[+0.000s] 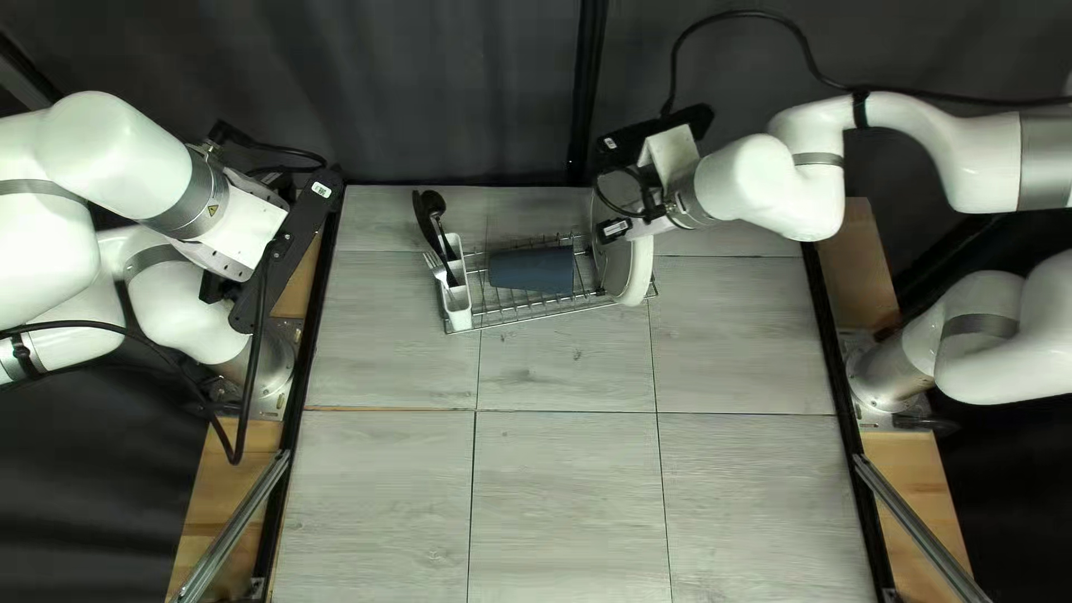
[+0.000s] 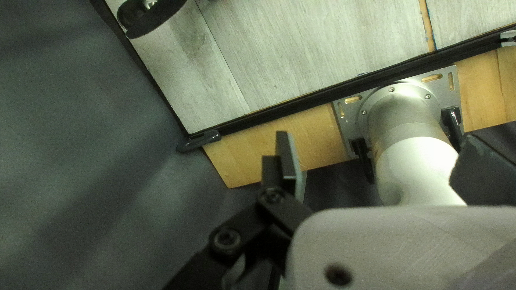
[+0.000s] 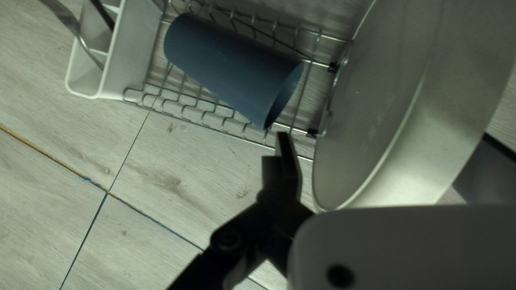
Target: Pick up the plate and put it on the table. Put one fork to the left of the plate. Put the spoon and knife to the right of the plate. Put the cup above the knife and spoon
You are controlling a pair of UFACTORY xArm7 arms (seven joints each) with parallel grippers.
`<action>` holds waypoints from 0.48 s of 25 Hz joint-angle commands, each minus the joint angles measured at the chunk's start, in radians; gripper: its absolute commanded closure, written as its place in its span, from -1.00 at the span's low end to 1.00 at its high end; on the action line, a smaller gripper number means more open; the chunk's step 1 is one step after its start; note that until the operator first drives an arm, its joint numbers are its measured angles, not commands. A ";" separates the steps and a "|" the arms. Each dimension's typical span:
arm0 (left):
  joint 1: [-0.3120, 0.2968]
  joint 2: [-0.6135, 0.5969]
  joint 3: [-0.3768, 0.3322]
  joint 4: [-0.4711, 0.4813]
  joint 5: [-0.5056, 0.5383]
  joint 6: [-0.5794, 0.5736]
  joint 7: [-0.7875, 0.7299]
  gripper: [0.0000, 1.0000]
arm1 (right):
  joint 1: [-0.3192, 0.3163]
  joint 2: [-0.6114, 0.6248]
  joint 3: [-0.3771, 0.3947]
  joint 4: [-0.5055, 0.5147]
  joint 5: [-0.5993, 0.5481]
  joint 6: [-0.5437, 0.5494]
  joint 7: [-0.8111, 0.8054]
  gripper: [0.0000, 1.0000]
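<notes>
- Right hand (image 1: 628, 212): at the 1 o'clock part of the desk (image 1: 558, 503), seen in the top left view. Open; fingers stand wide apart on either side of the plate's rim.
- Plate (image 1: 637, 275): on edge at the 3 o'clock end of the wire dish rack (image 1: 534, 317), between the right hand's open fingers.
- Rack: near 12 o'clock on the desk, long side running roughly 9 to 3 o'clock.
- Blue cup (image 1: 532, 270): on its side in the rack, mouth toward 3 o'clock, facing the plate.
- White cutlery holder (image 1: 459, 309): at the rack's 9 o'clock end.
- Black utensils (image 1: 423, 218): two, in the holder, rounded heads up and leaning toward 11 o'clock. A pale utensil (image 1: 437, 266) leans beside them; type uncertain.
- Left hand (image 1: 288, 248): past the desk's edge at 10 o'clock. Open, fingers wide apart; its wrist view shows the wooden board (image 2: 279, 150) and an arm base (image 2: 403, 113) ahead.
</notes>
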 commanded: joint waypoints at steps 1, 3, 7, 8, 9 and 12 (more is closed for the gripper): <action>0.000 0.000 0.000 0.000 0.000 0.000 0.000 -1.00 | 0.006 0.030 0.007 0.032 0.002 0.011 -0.009 -1.00; 0.000 0.000 0.000 0.000 0.000 0.000 0.000 -1.00 | 0.010 0.047 0.010 0.056 0.005 0.023 -0.017 -1.00; 0.000 0.000 0.000 0.000 0.000 0.000 0.000 -1.00 | 0.012 0.051 0.009 0.060 0.008 0.029 -0.035 -1.00; 0.000 0.000 0.000 0.000 0.000 0.000 0.000 -1.00 | 0.012 0.047 0.008 0.058 0.009 0.033 -0.039 -1.00; 0.000 0.000 0.000 0.000 0.000 0.000 0.000 -1.00 | 0.012 0.043 0.008 0.058 0.009 0.038 -0.042 -1.00; 0.000 0.000 0.000 0.000 0.000 0.000 0.000 -1.00 | 0.012 0.034 0.008 0.060 0.005 0.057 -0.053 -1.00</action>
